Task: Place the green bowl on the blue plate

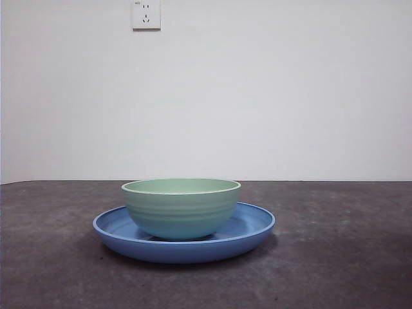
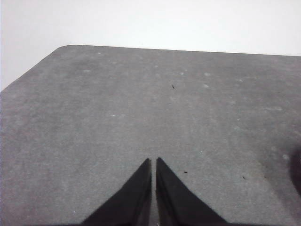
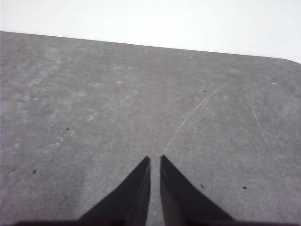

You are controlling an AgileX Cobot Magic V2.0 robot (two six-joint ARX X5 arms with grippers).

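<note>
On my front feed I have the bowl sitting upright inside the plate, its base resting on the plate's floor a little toward nine o'clock of the plate's centre, so more blue shows out at three o'clock than at nine. The plate lies flat on the dark grey table, roughly midway across the view. High at about eleven o'clock from the bowl I see a white wall socket on the pale wall. Neither arm shows in this feed. From the left wrist, the left gripper has its two black jaws pinched nearly together with only a thin slit between the tips, clasping nothing, over bare tabletop near a rounded table corner. From the right wrist, the right gripper is likewise drawn closed on nothing, a narrow gap between the tips, above scuffed tabletop crossed by a faint pale scratch. I cannot find bowl or plate in either wrist feed
</note>
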